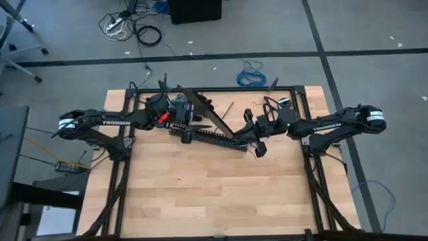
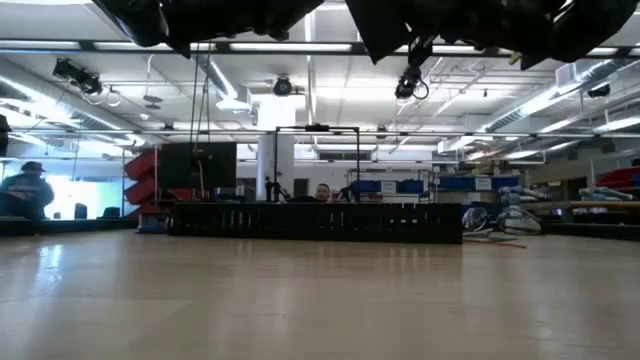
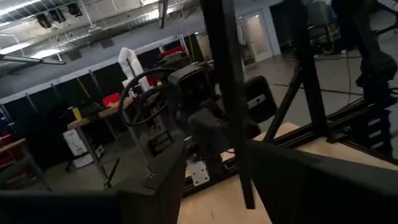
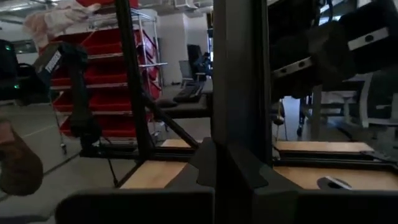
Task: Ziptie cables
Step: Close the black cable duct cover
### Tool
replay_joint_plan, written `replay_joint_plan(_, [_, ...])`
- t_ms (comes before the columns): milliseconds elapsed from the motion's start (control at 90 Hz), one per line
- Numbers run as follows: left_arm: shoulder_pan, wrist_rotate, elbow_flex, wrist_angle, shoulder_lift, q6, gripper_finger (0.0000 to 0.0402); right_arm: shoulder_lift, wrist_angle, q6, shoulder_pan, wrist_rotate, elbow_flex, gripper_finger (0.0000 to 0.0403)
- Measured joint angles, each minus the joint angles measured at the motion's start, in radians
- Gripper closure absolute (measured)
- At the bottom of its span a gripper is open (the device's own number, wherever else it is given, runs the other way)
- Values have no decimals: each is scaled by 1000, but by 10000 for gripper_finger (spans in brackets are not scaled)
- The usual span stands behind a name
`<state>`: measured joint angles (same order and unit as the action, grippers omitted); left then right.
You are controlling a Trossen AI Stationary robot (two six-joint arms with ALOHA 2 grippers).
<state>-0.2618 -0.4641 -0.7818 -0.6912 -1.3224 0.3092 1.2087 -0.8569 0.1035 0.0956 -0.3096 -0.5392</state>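
A long black slotted rack lies across the far half of the pale wooden desk [image 1: 214, 194], with both dark arms reaching in over it from either side. The left hand [image 1: 194, 115] is open near one black strip [image 3: 227, 93] — the left wrist view shows it rising between the fingers. The right hand [image 1: 257, 144], at the rack's right end, grips another strip [image 4: 239, 74] standing upright between its fingers. The thin cables cannot be made out among the dark shapes; their place cannot be told. A blue coiled cable [image 1: 251, 75] rests on the floor beyond the desk's far edge.
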Motion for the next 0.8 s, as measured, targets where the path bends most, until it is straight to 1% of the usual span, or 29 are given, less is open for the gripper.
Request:
replay_joint_plan(133, [2, -34, 0, -43, 0, -60, 239, 0, 1, -1, 30, -42, 0, 400])
replay_joint_plan(311, [5, -32, 0, -106, -1, -92, 239, 0, 1, -2, 51, -61, 0, 400])
replay_joint_plan(456, [7, -3, -3, -125, -1, -99, 239, 0, 1, -3, 61, -85, 0, 400])
replay_joint_plan(522, [7, -5, -27, -114, -5, -112, 239, 0, 1, -3, 61, -87, 0, 400])
replay_joint_plan(589, [9, -28, -54, -101, -16, -115, 239, 0, 1, -3, 59, -88, 0, 400])
replay_joint_plan(689, [10, -40, -92, -86, -51, -117, 239, 0, 2, -3, 60, -88, 0, 400])
replay_joint_plan(800, [9, -86, -127, -87, -84, -137, 239, 0, 15, -5, 60, -88, 0, 400])
